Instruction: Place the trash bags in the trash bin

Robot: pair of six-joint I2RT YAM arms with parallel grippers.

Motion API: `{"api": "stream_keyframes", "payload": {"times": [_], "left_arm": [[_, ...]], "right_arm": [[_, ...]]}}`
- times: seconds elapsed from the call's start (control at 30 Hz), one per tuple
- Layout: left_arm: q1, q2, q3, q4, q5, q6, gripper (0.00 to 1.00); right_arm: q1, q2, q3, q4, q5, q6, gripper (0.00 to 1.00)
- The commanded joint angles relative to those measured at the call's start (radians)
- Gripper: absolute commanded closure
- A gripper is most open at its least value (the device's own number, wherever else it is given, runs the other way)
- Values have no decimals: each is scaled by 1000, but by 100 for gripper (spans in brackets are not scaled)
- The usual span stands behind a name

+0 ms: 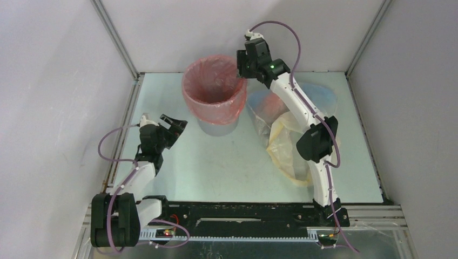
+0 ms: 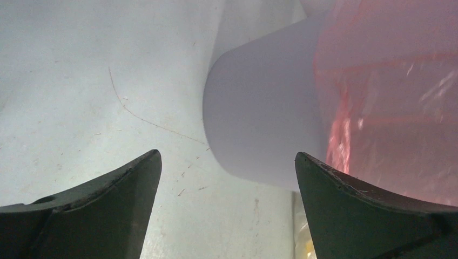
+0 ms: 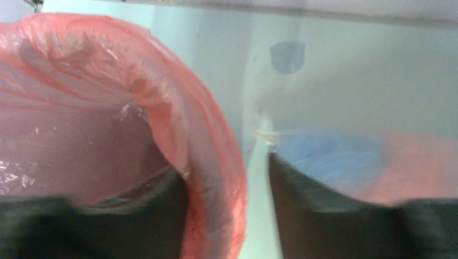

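Observation:
The light-grey trash bin (image 1: pixel 219 127) stands at the table's back middle. A red-pink trash bag (image 1: pixel 213 86) lines it and is folded over its rim. My right gripper (image 1: pixel 241 67) is open at the bin's right rim. In the right wrist view it (image 3: pixel 227 172) straddles the bagged rim (image 3: pixel 208 140), one finger inside and one outside, with a gap on the outer side. A pale yellow bag (image 1: pixel 283 145) and a light blue bag (image 1: pixel 318 94) lie crumpled right of the bin. My left gripper (image 1: pixel 175 125) is open and empty left of the bin, facing its grey wall (image 2: pixel 259 118).
The right arm reaches over the loose bags. White walls and metal frame posts (image 1: pixel 116 38) enclose the table on three sides. The blue bag also shows in the right wrist view (image 3: pixel 329 156). A scratch marks the tabletop (image 2: pixel 140 116) before the left gripper.

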Motion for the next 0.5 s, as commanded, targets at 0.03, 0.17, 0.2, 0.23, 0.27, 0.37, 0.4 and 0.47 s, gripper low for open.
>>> {"api": "stream_keyframes", "payload": {"times": [0.03, 0.17, 0.2, 0.23, 0.27, 0.37, 0.4, 0.47], "left_arm": [[8, -8, 44, -5, -14, 50, 0], [7, 0, 52, 1, 31, 86, 1], [7, -1, 51, 1, 35, 91, 2], [6, -2, 49, 4, 40, 96, 2], [4, -7, 45, 10, 43, 99, 2], [-12, -14, 39, 18, 47, 104, 2], [-15, -16, 39, 17, 47, 104, 2], [-15, -22, 36, 18, 49, 101, 2]], "right_arm": [[-24, -5, 57, 116, -19, 11, 27], [-25, -69, 23, 106, -31, -1, 16], [-25, -92, 0, 110, -26, -10, 13], [-25, -132, -27, 115, -22, -18, 12], [-25, -164, -53, 120, -16, -24, 11], [-25, -267, -159, 135, -20, -38, 11], [-25, -305, -205, 146, -26, -42, 10], [-25, -387, -308, 180, -75, -70, 10]]}}
